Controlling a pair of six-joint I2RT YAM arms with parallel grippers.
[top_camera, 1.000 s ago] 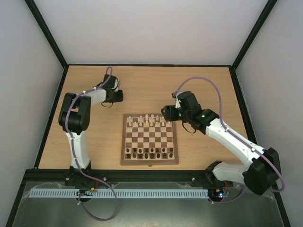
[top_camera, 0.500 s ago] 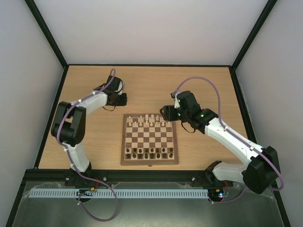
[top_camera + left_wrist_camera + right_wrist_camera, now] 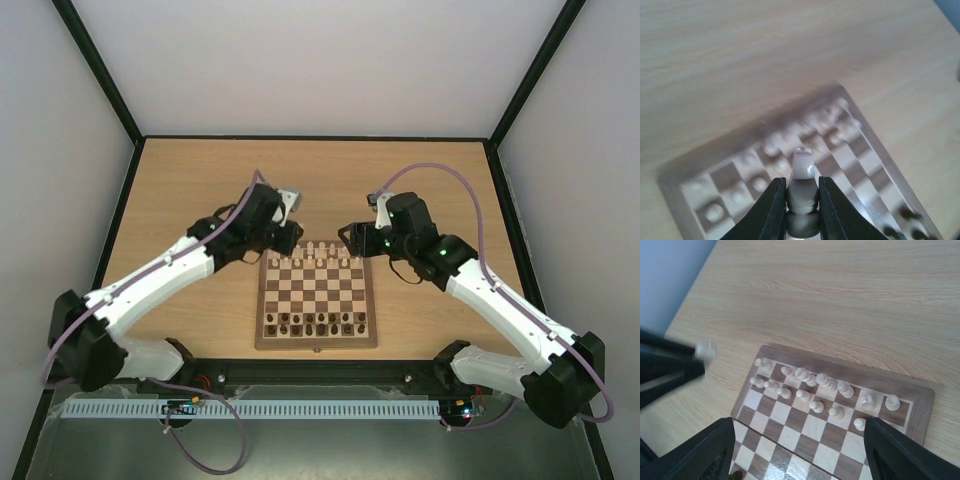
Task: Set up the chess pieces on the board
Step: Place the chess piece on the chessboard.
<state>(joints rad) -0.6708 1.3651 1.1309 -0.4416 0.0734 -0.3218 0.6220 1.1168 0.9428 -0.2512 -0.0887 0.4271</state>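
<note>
Above the far-left corner of the board (image 3: 318, 343), the left gripper (image 3: 803, 184) clamps a pale chess piece (image 3: 802, 167) upright over the pale ranks (image 3: 822, 380); the right gripper (image 3: 350, 237) hovers open off the far-right corner.

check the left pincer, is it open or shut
The left pincer is shut on a pale cream wooden chess piece: in the left wrist view its black fingers press it from both sides.

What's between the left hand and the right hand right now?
The far side of the board, with two rows of pale pieces; the top view shows it between left hand and right hand.
</note>
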